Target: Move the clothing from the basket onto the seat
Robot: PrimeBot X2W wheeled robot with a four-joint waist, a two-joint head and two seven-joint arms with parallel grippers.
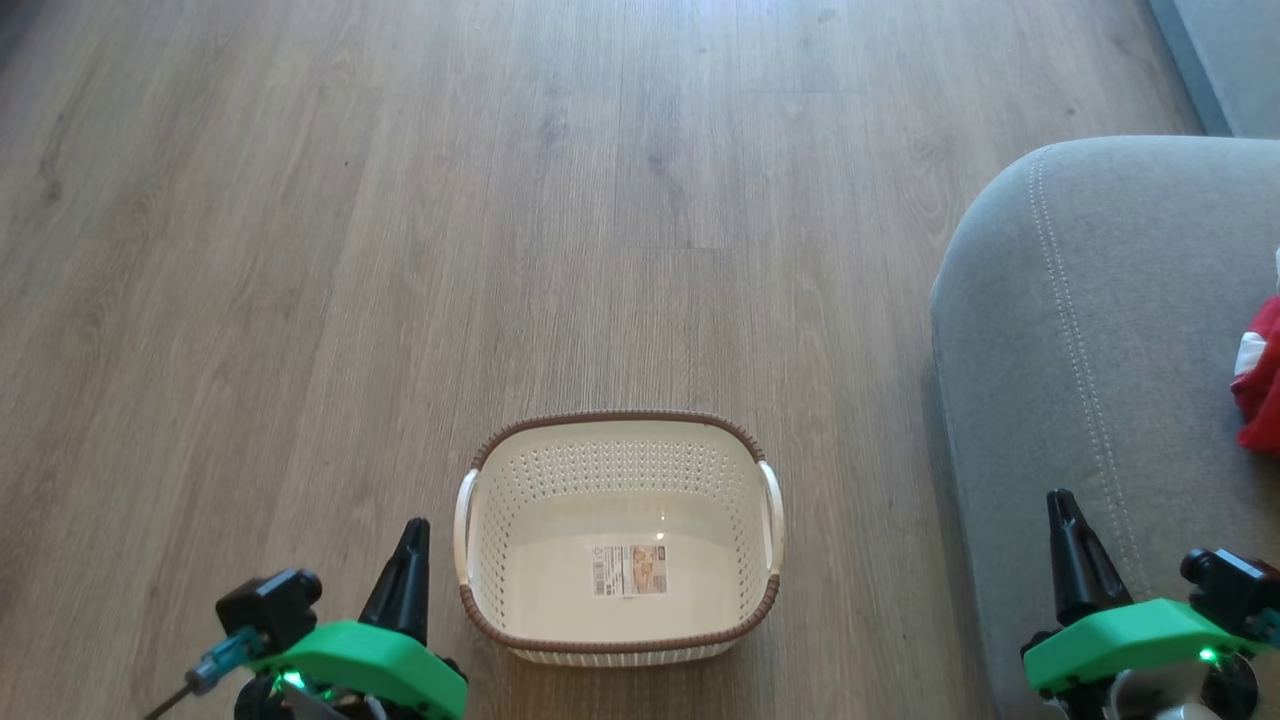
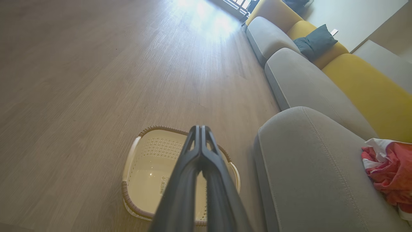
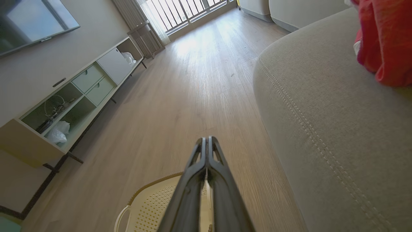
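The cream basket with a brown rim stands on the wooden floor; only a label lies on its base. It also appears as the basket and the basket. Red and white clothing lies on the grey seat at the right, seen too as clothing on the seat and clothing on the seat. My left gripper is shut left of the basket, holding nothing. My right gripper is shut over the seat's front part, holding nothing. Both grippers show fingers pressed together.
Wooden floor stretches ahead and to the left. More grey cushions, yellow backrests and a dark pillow continue along the sofa. A low TV cabinet lines the wall across the room, by a bright window.
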